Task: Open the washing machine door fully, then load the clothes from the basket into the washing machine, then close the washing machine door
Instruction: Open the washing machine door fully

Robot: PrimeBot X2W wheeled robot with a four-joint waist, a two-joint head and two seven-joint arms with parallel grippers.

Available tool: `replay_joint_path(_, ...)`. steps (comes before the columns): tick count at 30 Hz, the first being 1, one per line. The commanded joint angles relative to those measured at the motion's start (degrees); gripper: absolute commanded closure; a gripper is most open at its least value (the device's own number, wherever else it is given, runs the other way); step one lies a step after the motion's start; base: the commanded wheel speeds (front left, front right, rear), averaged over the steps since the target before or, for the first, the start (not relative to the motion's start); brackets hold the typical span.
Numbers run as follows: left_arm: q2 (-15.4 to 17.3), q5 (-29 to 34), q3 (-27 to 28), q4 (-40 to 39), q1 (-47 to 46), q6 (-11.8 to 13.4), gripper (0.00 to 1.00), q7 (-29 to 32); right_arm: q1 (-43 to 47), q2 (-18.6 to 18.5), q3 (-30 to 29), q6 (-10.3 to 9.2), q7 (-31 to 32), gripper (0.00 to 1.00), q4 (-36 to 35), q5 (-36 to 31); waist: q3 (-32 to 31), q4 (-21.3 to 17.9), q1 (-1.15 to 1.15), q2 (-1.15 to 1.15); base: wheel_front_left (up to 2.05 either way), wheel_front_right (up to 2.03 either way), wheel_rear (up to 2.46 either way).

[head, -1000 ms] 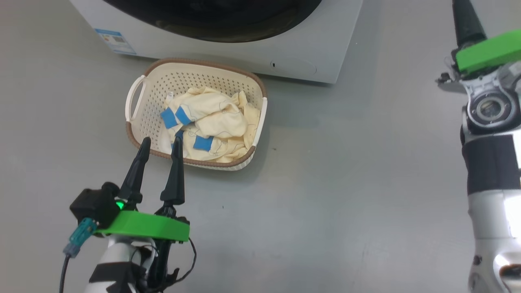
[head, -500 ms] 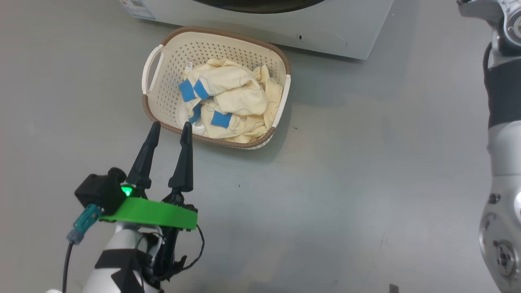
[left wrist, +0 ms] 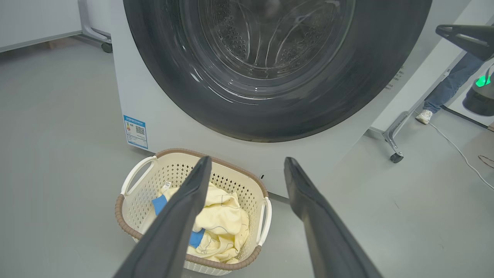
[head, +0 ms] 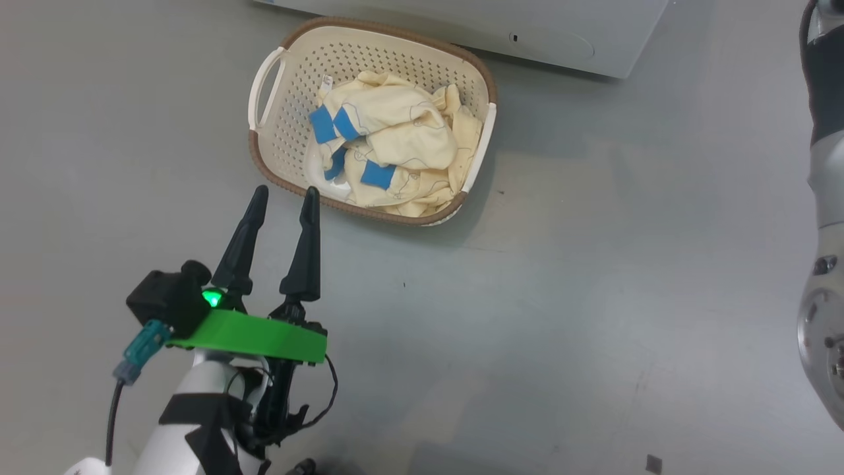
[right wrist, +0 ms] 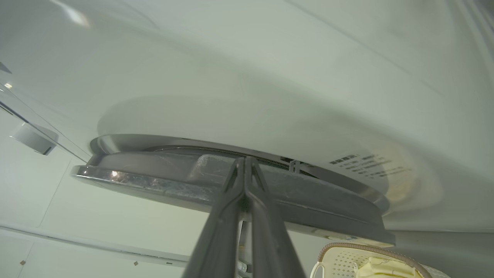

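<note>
Black-rimmed round glass door stands slightly ajar; blue-patched cream clothes lie unloaded in the perforated plastic basket. Beside it the left gripper gapes empty; above it the right gripper is pinched shut, empty.

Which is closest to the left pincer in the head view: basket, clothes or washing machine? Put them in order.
1. basket: rim just ahead of the left pincer.
2. clothes: inside the basket.
3. washing machine: beyond the basket.

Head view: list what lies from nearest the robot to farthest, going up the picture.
left gripper → basket, with the clothes inside it → washing machine
</note>
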Motion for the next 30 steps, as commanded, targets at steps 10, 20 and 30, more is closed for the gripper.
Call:
replay_joint_path(10,0.61,0.89,0.77,-0.83,-1.47,-0.37,0.00,-0.62,-9.14,0.89,1.30,-0.15,0.34,1.00,6.78,-1.02,1.43,1.95,0.00,0.00,0.00,0.00,0.00)
replay_joint_path(20,0.46,0.37,0.14,-0.48,-2.21,-0.37,0.00,-0.62,-15.08,0.86,-1.20,-0.15,0.68,1.00,15.48,-0.24,2.73,3.45,0.00,0.00,0.00,0.00,0.00)
replay_joint_path(30,0.43,-0.36,-0.44,-0.33,-2.58,-0.37,0.00,-0.62,-17.97,0.87,-1.21,-0.15,2.75,1.00,20.37,0.76,3.17,4.17,0.00,0.00,0.00,0.00,0.00)
